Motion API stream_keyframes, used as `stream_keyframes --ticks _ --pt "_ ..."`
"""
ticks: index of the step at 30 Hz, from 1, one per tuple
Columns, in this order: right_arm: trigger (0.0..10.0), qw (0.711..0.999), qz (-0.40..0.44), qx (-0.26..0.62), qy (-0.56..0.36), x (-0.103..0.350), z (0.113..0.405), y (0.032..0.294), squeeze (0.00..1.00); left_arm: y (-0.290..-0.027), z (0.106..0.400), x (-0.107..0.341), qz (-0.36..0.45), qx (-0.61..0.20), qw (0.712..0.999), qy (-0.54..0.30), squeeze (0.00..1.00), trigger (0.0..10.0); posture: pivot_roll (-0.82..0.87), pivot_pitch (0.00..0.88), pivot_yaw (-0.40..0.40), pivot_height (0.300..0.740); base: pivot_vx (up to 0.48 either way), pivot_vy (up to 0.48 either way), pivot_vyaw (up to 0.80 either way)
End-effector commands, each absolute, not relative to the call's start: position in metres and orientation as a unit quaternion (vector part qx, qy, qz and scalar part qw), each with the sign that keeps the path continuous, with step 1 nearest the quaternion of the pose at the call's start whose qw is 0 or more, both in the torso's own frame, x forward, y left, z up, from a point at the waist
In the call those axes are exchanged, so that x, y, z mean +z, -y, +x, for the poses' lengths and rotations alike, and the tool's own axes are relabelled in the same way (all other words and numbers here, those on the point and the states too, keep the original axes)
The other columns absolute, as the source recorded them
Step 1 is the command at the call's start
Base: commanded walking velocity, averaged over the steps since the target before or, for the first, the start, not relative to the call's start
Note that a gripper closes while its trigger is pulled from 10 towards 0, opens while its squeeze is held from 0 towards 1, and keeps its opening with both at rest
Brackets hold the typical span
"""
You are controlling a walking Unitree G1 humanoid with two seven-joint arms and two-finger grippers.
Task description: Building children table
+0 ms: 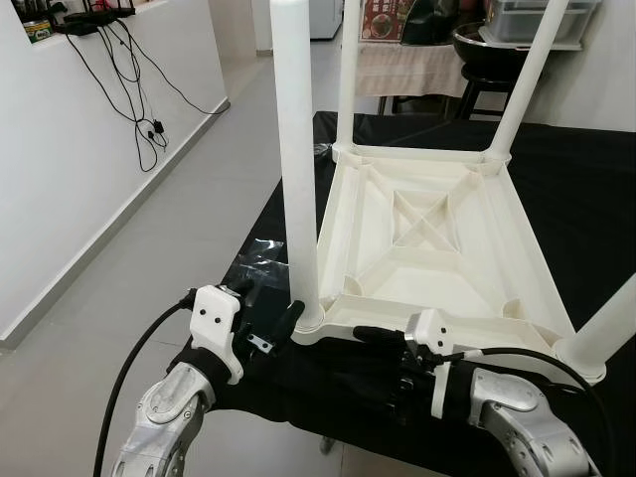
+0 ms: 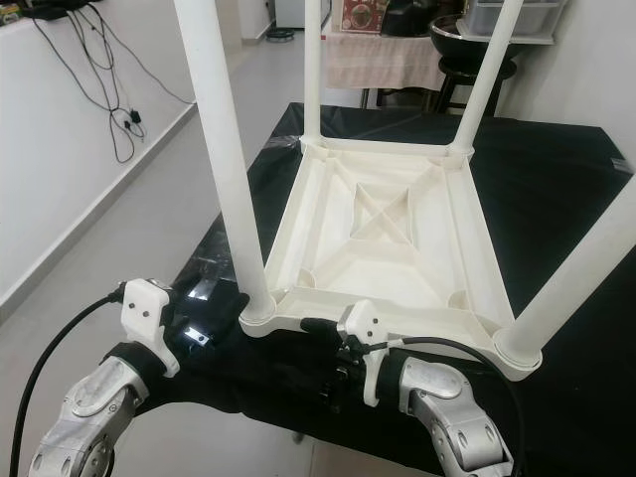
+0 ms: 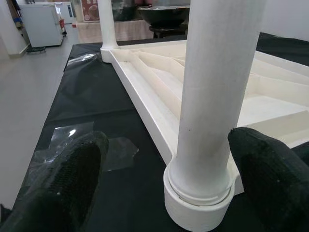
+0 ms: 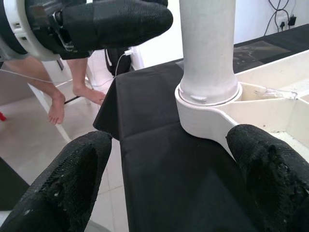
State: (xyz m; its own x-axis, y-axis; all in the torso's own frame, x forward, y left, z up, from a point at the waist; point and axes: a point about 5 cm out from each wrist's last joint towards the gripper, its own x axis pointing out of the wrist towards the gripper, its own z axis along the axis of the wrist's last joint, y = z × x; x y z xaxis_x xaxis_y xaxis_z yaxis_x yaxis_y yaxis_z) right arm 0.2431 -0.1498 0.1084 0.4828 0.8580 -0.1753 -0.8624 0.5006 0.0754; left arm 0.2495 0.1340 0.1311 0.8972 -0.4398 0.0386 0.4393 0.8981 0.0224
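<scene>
Both my grippers, left gripper (image 3: pixel 164 179) and right gripper (image 4: pixel 169 169), gape beside the table leg (image 1: pixel 296 159); my right wrist view catches a person's feet (image 4: pixel 58 108).

A black cloth (image 1: pixel 586 199) is covering the table, reaching from 6 o'clock up to 1 o'clock. A crumpled sheet of clear plastic film (image 1: pixel 256 260) is lying on it at 9 o'clock. Black cables (image 1: pixel 139 94) are dangling down the white wall at 10 o'clock. A black round bowl (image 1: pixel 494 48) is sitting on a dark stool at 1 o'clock. A person's bare feet (image 4: pixel 72 99) are standing on the pale tiled floor (image 1: pixel 149 258).
</scene>
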Motion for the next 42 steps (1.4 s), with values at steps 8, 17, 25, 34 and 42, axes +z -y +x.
stream_keyframes --ticks 8,17,25,34,42 --pt "10.0 0.862 -0.021 0.498 -0.091 0.1078 0.2466 0.1463 0.0 -0.1327 0.2505 0.1279 0.014 -0.224 0.974 0.02 0.0 10.0 -0.03 0.032 0.015 0.74 0.0 0.0 0.0" --pt "10.0 0.868 -0.027 0.488 -0.09 0.1079 0.2495 0.1483 0.0 -0.1317 0.2522 0.1279 0.016 -0.221 0.975 0.024 0.0 10.0 -0.03 0.031 0.014 0.74 0.0 0.0 0.0" --pt "10.0 0.87 -0.03 0.484 -0.09 0.1077 0.2506 0.1484 0.0 -0.1303 0.2524 0.1283 0.008 -0.225 0.974 0.027 0.0 10.0 -0.03 0.033 0.014 0.74 0.0 0.0 0.0" --pt "10.0 0.871 -0.032 0.483 -0.088 0.1079 0.2518 0.1483 0.0 -0.1287 0.2506 0.1304 0.0 -0.243 0.97 0.03 0.0 10.0 -0.03 0.031 0.014 0.74 0.0 -0.105 0.0" --pt "10.0 0.871 -0.036 0.483 -0.087 0.1081 0.2533 0.148 0.0 -0.1331 0.2553 0.1309 -0.003 -0.219 0.975 0.032 0.0 10.0 -0.03 0.027 0.014 0.74 0.0 -0.236 0.0"
